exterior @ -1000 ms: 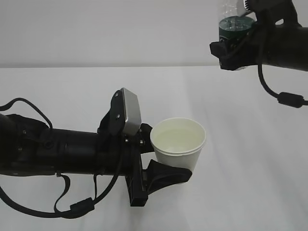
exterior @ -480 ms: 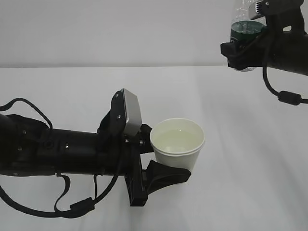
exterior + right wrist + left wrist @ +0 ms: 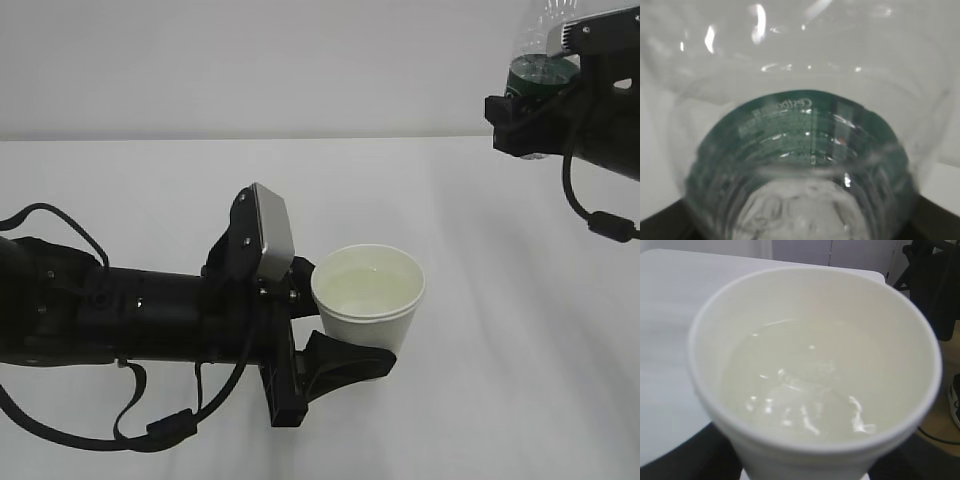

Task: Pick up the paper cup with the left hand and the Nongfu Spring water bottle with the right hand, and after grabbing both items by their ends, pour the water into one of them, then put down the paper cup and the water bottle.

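Exterior view: left end effector (image 3: pixel 335 345) level, clamping paper cup (image 3: pixel 368 310) (water-filled); right end effector (image 3: pixel 530 125) raised, gripping bottle (image 3: pixel 538 60).

**Count of what shows on and above the table**

One paper cup (image 3: pixel 369 302) sits at the centre of the frame, with one pool of water (image 3: pixel 800 390) inside it. One water bottle (image 3: pixel 540 55) appears in the upper right corner. Two grippers are present: the left hand (image 3: pixel 325 340) at lower centre and the right hand (image 3: pixel 530 125) at upper right. One white table (image 3: pixel 500 400) spans the lower frame.
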Robot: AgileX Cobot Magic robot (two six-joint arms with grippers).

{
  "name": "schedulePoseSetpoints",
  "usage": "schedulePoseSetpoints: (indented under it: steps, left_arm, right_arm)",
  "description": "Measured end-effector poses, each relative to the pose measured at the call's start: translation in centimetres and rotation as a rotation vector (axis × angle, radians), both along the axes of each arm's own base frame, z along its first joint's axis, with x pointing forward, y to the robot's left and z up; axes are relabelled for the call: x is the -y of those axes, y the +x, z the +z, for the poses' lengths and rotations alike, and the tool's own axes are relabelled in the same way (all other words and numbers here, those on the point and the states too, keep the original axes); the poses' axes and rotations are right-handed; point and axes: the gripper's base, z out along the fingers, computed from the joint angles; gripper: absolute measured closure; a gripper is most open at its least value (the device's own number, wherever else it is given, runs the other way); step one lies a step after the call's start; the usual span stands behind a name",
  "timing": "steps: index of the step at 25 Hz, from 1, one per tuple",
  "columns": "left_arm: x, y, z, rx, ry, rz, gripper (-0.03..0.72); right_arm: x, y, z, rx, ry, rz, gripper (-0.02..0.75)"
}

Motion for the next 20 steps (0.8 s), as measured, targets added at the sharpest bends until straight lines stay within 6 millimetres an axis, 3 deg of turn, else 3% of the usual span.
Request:
schedulePoseSetpoints:
  steps: [9, 16, 20]
  left_arm:
    - [0.0, 0.0, 0.0, -0.002, 0.0, 0.005, 0.215]
    - [0.0, 0.2, 0.1, -0.009, -0.011, 0.03, 0.215]
    - [0.0, 0.3, 0.1, -0.01, -0.012, 0.032, 0.215]
  right_arm:
    - [0.9, -1.2, -3.0, 0.007, 0.043, -0.095, 0.246]
    - [1.4, -1.9, -3.7, 0.028, 0.007, -0.144, 0.246]
    - [1.6, -1.9, -5.1, 0.031, 0.011, -0.158, 0.246]
